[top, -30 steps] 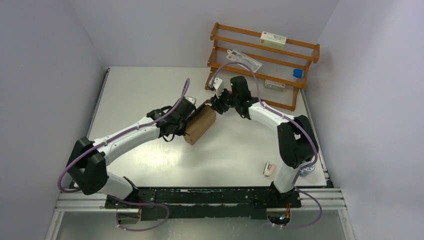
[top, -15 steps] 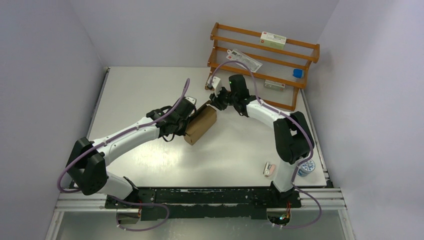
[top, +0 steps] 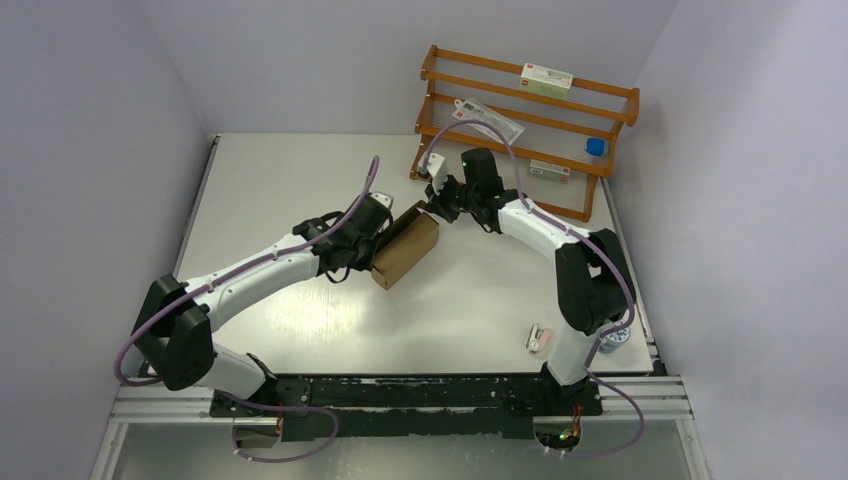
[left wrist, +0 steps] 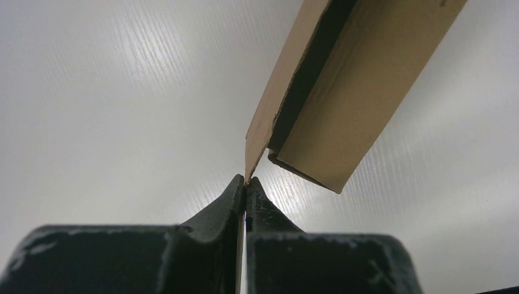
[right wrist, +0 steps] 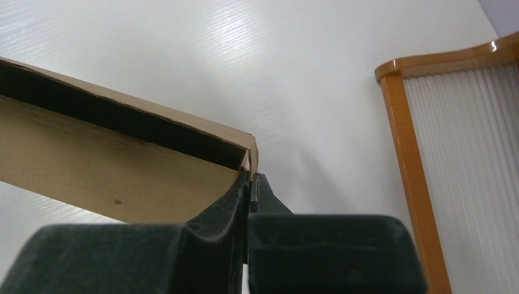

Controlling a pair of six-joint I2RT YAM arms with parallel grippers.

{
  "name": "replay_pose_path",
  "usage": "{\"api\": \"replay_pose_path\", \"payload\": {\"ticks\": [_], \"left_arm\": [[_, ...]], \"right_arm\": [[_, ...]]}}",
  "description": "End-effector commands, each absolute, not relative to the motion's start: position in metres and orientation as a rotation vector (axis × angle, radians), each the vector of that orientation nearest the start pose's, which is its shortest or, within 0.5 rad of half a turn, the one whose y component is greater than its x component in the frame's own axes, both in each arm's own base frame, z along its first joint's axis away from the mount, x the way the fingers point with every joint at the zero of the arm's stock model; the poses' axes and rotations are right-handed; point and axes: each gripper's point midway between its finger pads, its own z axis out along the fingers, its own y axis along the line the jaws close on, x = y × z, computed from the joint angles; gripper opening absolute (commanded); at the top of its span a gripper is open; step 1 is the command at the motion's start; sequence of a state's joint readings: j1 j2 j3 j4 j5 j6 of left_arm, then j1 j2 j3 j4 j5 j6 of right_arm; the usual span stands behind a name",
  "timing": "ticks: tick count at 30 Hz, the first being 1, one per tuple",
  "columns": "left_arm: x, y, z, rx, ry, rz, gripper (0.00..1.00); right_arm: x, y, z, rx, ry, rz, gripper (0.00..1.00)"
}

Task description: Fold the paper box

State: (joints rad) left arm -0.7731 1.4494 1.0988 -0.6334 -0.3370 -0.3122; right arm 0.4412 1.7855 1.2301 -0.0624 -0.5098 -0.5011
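Here the paper box (top: 405,245), a plain brown cardboard carton, lies at a slant near the middle of the table (top: 290,170), between the two arms. Its far end points toward the wooden rack (top: 600,88) at the back right. Whether it rests fully on the surface or is lifted a little cannot be told.

The left gripper (left wrist: 245,182) reaches it from the left side. In its wrist view the two black fingers are pressed together, with the thin edge of a cardboard flap nipped between their tips. From there the body of the box angles up and to the right, with a dark gap between flap and wall.

The right gripper (right wrist: 251,179) meets the box at its far end, the one nearest the rack. Its fingers are likewise closed tight, pinching the corner of a cardboard panel, and the dark open inside of the box runs off to the left.

On the rack's top shelf lies a small white printed carton (top: 546,78), and lower down at the right sits a small blue object (top: 595,146). A small pink and white item (top: 539,338) lies on the table close to the right arm's base, well apart from the box
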Motion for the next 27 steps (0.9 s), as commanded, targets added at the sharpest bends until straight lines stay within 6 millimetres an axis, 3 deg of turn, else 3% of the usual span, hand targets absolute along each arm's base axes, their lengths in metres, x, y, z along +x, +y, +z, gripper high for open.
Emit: {"api": "replay_pose_path", "payload": {"ticks": [1, 13, 20, 23, 25, 27], "left_arm": [[0.282, -0.203, 0.127, 0.392, 2.441, 0.002, 0.05], [0.280, -0.218, 0.117, 0.351, 2.482, -0.075, 0.05], [0.282, -0.218, 0.128, 0.295, 2.451, -0.108, 0.07], [0.279, -0.221, 0.137, 0.302, 2.424, -0.156, 0.05], [0.277, -0.221, 0.137, 0.317, 2.421, -0.175, 0.05], [0.274, -0.220, 0.133, 0.334, 2.428, -0.178, 0.05]], "right_arm": [[0.408, 0.259, 0.141, -1.157, 1.836, 0.468, 0.00], [0.383, 0.254, 0.127, -1.026, 2.138, 0.294, 0.00], [0.369, 0.267, 0.137, -0.967, 2.106, 0.260, 0.00], [0.368, 0.264, 0.140, -0.894, 2.099, 0.254, 0.00], [0.366, 0.257, 0.144, -0.824, 2.092, 0.248, 0.06], [0.362, 0.251, 0.156, -0.768, 2.057, 0.252, 0.21]]}}
